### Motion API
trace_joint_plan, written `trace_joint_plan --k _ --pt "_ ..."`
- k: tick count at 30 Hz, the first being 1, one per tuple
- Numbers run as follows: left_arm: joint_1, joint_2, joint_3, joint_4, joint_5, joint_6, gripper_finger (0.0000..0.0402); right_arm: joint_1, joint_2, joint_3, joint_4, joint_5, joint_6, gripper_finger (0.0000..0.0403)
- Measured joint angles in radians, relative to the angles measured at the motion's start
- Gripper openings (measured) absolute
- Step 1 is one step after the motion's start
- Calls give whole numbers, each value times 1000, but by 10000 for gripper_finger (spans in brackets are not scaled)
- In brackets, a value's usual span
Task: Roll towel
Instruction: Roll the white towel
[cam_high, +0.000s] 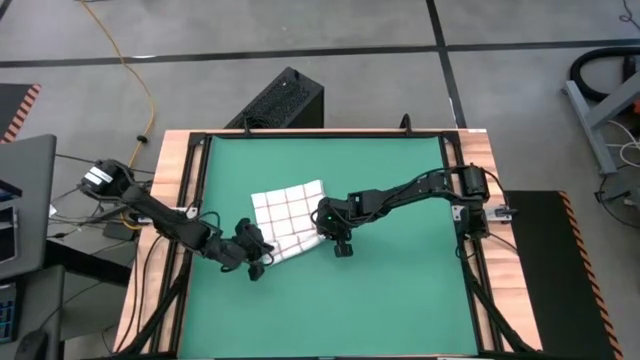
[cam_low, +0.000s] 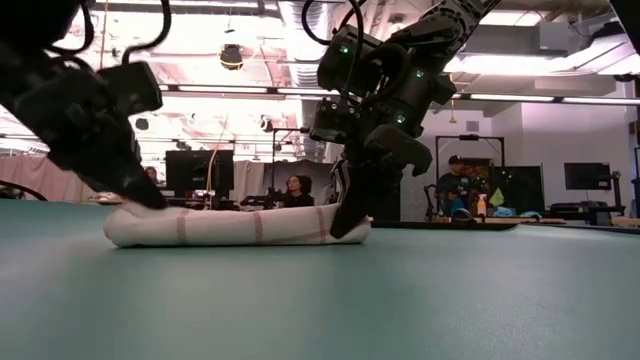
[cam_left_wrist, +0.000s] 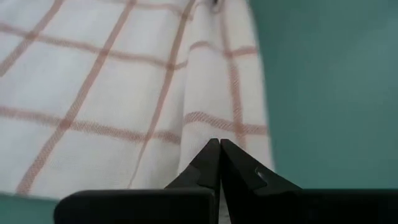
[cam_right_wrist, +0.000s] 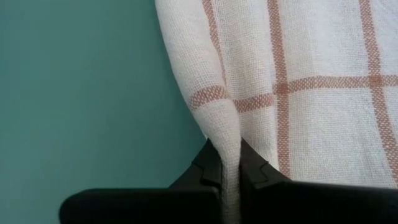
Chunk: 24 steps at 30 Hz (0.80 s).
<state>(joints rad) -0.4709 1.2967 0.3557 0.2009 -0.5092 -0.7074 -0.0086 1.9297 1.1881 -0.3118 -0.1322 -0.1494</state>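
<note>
The towel (cam_high: 290, 222) lies partly rolled on the green mat (cam_high: 400, 300) at mid-desk, the right gripper (cam_right_wrist: 229, 163) pinching one end fold, the left gripper (cam_left_wrist: 219, 149) clenched at the other

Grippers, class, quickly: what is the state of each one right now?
Left gripper: shut at the towel edge; a grip cannot be told.
Right gripper: shut on a fold of the towel.

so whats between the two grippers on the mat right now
Only the towel: in the high view it spans the gap from the left gripper to the right gripper, each shut on a near corner. Nothing else lies there.
</note>
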Motion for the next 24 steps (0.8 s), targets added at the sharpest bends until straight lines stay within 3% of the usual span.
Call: trace_joint_plan --k 6,11,15,20,24 --pt "10 80 1 -2 -12 -17 0 1 0 1 -12 2 0 22" --pt "41 127 2 2 20 -73 0 2 0 32 -112 -124 3 22" --pt "67 150 3 40 113 -67 0 -13 3 66 -161 -227 1 22" --pt "91 159 3 73 262 -54 0 -90 8 72 -171 -397 112 21" --pt "103 160 3 73 318 -42 0 -149 9 73 -175 -450 178 21"
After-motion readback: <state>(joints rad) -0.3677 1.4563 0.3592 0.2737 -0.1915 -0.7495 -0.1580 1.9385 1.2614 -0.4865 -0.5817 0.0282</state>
